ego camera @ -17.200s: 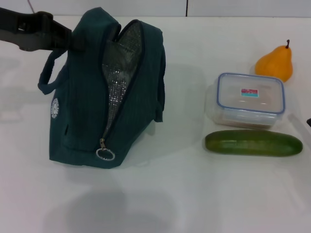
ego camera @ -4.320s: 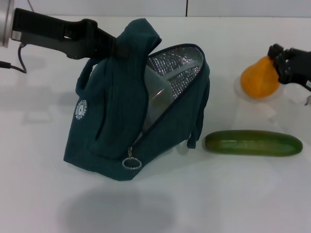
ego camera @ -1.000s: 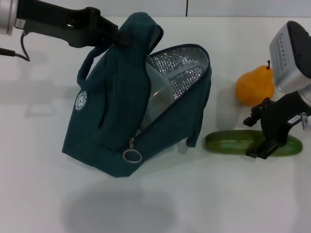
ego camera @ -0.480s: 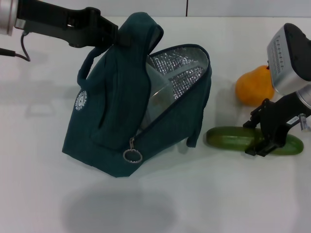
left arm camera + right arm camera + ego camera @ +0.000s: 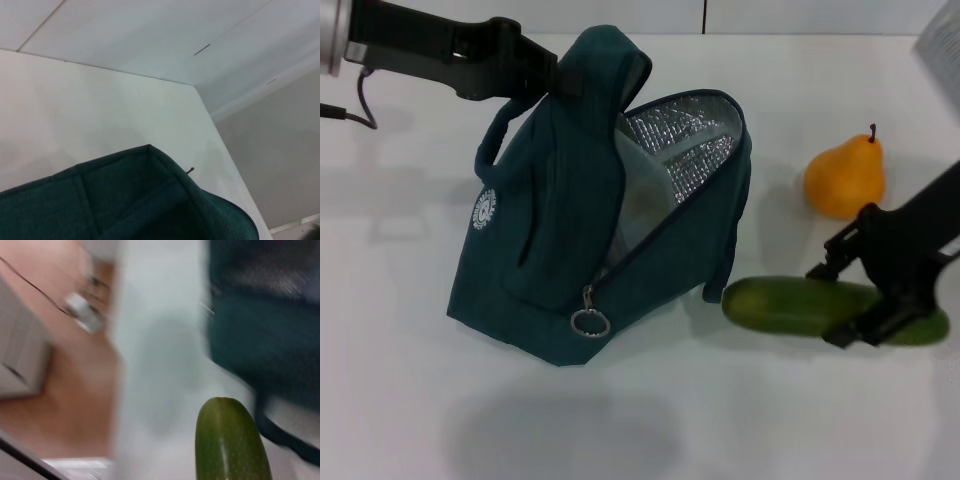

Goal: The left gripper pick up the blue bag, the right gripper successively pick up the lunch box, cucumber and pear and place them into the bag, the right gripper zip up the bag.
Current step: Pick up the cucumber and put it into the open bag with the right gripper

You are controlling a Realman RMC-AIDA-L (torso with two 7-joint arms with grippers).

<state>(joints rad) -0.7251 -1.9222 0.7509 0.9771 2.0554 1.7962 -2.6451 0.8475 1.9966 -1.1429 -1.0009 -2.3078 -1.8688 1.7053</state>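
Observation:
The blue bag stands tilted at the table's left, its zipper open and the foil lining showing. My left gripper is shut on the bag's top edge and holds it up; the left wrist view shows bag fabric only at the bottom. Inside the opening the pale lunch box shows in part. My right gripper is shut across the cucumber, which hangs level just above the table, its free end close to the bag's lower corner. The right wrist view shows the cucumber pointing toward the bag. The pear stands behind the cucumber.
The round zipper ring hangs at the bag's lower front. One loop handle droops on the bag's left side. The white table stretches toward the front edge, with a wall line at the back.
My right gripper has lifted the cucumber off the table and carried it a little left toward the bag. The bag and my left gripper have shifted a little to the right.

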